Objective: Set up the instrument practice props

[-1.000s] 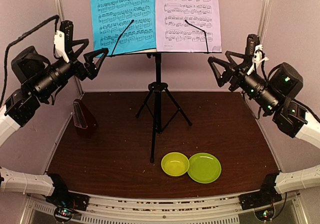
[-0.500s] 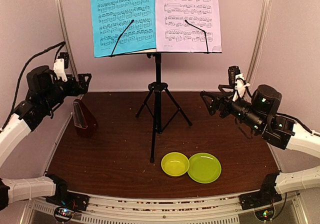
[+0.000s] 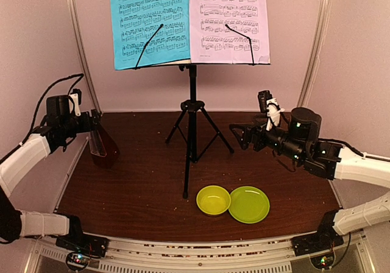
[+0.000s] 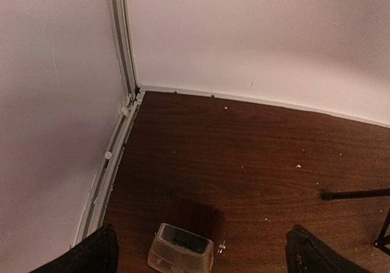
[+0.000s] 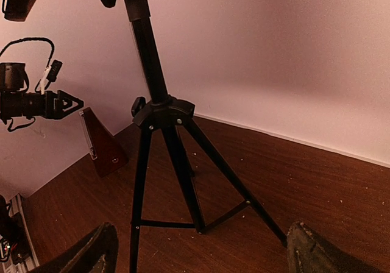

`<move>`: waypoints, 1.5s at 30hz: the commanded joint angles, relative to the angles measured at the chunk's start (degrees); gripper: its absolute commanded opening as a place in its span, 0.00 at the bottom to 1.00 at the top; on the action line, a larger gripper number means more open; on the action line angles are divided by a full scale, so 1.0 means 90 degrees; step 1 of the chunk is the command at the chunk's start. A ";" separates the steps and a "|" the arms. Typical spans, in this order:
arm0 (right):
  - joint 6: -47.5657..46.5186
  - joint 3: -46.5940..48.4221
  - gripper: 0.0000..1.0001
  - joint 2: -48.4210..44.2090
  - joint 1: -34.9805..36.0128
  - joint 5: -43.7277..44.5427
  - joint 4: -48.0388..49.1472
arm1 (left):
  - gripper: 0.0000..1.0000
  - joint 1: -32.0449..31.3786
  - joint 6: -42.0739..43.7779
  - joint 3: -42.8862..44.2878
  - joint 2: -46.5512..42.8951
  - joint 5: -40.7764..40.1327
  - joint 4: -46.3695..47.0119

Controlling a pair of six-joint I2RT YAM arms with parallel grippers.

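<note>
Starting at the near edge of the counter [image 3: 122, 194], you have a yellow-green bowl [image 3: 213, 200] and a green plate [image 3: 248, 204] side by side, touching or nearly so, a little right of centre. One foot of the black tripod music stand [image 3: 192, 133] comes down just beside the bowl, on its left.

Further in, your right claw [image 5: 204, 251] hangs in the air to the right of the stand, level with the spread legs and pointing at them. Its jaws stand wide apart and it has hold of nothing; in the wrist view you see the tripod hub and legs between the two fingertips, well clear of both.

Across the counter, your left claw [image 4: 202, 250] sits over the small brown wooden metronome [image 3: 102, 145], which stands upright near the left wall, well apart from the stand. These jaws are also spread as wide as they go and grip nothing. From the left wrist view you look down on the metronome's clear cover, with one fingertip off to each side and neither touching it.

The stand itself is upright in the middle of the counter, its three legs splayed. Up at the top, farthest from you, the blue sheet [image 3: 149, 20] rests on the left and the pale lilac-white sheet [image 3: 228, 20] on the right, edges meeting at the centre, each crossed by a thin black retaining wire.
</note>
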 commanded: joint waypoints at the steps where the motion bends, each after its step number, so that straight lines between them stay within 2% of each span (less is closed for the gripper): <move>1: 0.0168 0.0051 0.97 0.0126 -0.0036 -0.0262 0.0301 | 0.98 0.0136 0.0231 0.0284 0.0524 0.0187 0.0018; 9: 0.0211 0.0190 0.97 0.0251 -0.0032 -0.0389 0.0330 | 0.94 0.0142 0.0300 0.0250 0.1174 0.0408 0.0169; 19: 0.0184 0.0319 0.97 0.0295 -0.0036 -0.0455 0.0259 | 0.76 0.0140 0.0204 0.0016 0.1608 0.1084 0.0545; 28: 0.0223 0.0313 0.97 0.0371 -0.0032 -0.0486 0.0307 | 0.50 -0.0216 0.0046 -0.0496 0.1518 0.1265 0.0961; 35: 0.0266 0.0354 0.97 0.0450 -0.0037 -0.0522 0.0333 | 0.36 -0.1191 -0.0124 -0.0776 0.1091 0.1340 0.0907; 45: 0.0337 0.0369 0.97 0.0651 -0.0035 -0.0737 0.0417 | 0.31 -0.2255 -0.0546 -0.1784 -0.0768 0.1781 0.0924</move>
